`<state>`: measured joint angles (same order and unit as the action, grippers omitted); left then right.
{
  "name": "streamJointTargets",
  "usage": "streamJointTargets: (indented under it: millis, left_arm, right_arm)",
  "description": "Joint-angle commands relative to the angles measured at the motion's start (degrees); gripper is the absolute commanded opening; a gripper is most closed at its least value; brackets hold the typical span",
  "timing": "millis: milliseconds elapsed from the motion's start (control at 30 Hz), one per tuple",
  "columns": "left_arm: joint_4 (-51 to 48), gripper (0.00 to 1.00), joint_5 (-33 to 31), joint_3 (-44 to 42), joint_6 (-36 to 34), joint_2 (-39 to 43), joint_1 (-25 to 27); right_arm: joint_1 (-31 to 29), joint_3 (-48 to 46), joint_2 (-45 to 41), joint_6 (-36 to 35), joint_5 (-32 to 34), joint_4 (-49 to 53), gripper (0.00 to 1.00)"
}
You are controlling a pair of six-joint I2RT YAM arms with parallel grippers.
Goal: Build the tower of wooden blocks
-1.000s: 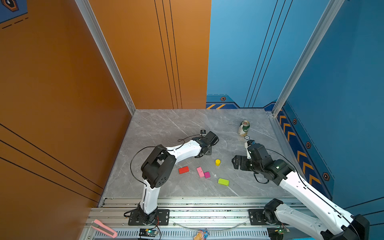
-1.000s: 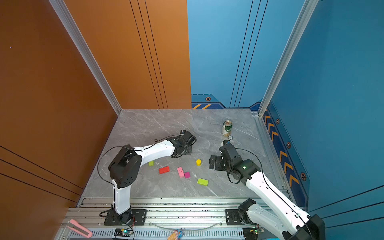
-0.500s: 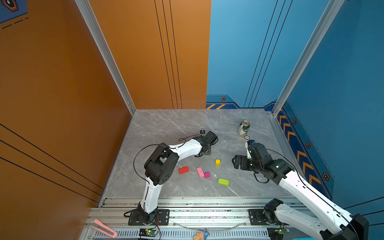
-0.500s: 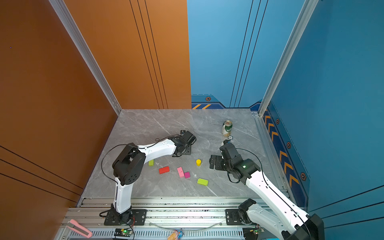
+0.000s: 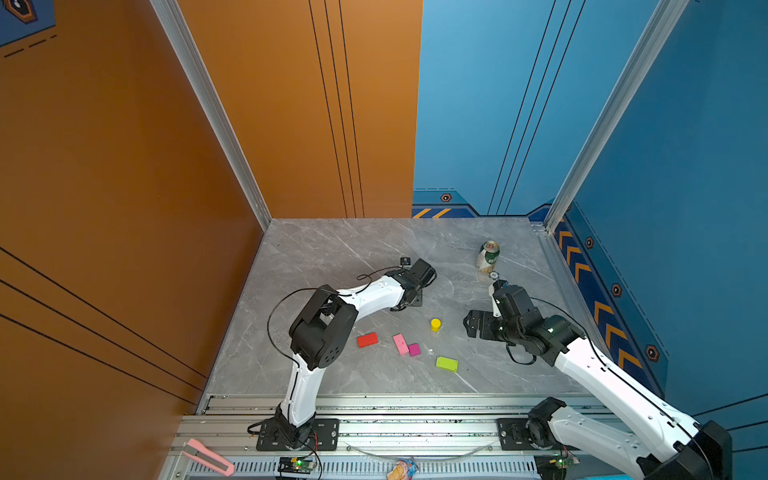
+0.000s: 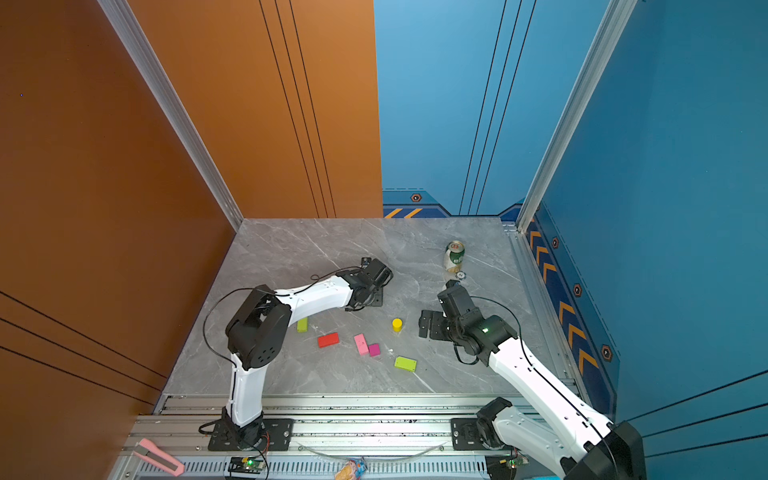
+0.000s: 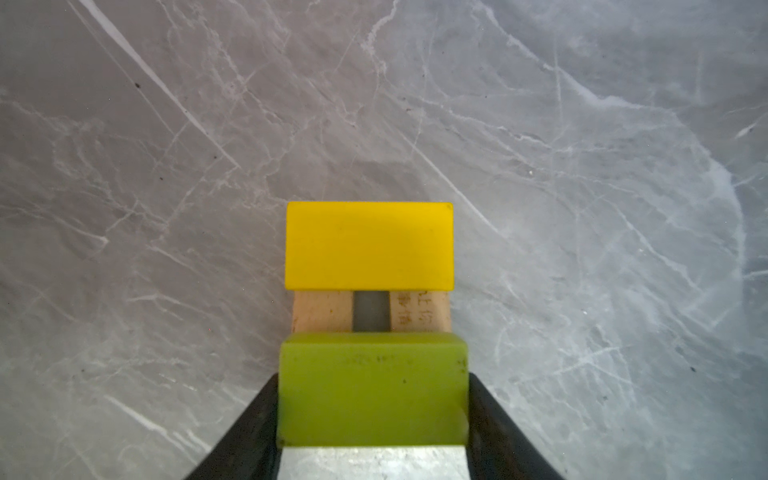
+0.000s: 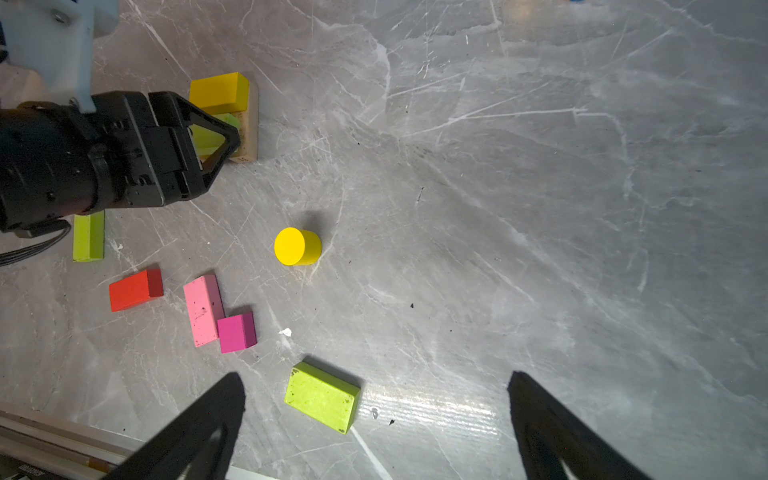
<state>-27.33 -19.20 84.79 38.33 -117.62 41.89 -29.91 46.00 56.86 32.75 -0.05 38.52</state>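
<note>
In the left wrist view my left gripper (image 7: 372, 377) is shut on a lime-green block (image 7: 370, 399), holding it over the near end of the tower (image 7: 370, 316). The tower is two tan bars side by side with a yellow rectangle (image 7: 369, 245) across their far end. In both top views the left gripper (image 5: 409, 296) hides this stack. Loose on the table lie a yellow cylinder (image 8: 297, 246), a red block (image 8: 135, 289), a pink bar (image 8: 203, 309) touching a magenta cube (image 8: 236, 332), a lime-green slab (image 8: 321, 397) and a lime-green bar (image 8: 88, 237). My right gripper (image 8: 376, 376) is open and empty, right of the cylinder (image 5: 435, 324).
A green-white drink can (image 5: 488, 256) stands at the back right, behind the right arm. A pink utility knife (image 5: 208, 456) lies on the metal rail in front of the table. Orange and blue walls close in the left, back and right sides.
The left arm's elbow has shifted slightly while its gripper stays at the tower with the green block. The right arm's elbow has shifted slightly too, but its gripper and the loose blocks have not moved.
</note>
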Motion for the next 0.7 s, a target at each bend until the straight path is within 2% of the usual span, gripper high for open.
streamJointTargets:
  millis: [0,667]
  left_arm:
    - [-1.3,0.55,1.0,1.5,-0.8,-1.4,-0.5]
    - [-1.4,0.55,1.4,2.2,-0.5,-2.3,-0.8]
  right_arm:
    - [0.6,-0.5,0.3,-1.4,-0.6,0.9,1.0]
    - [1.3,-1.0,1.1,-1.6,-1.3,0.2,1.0]
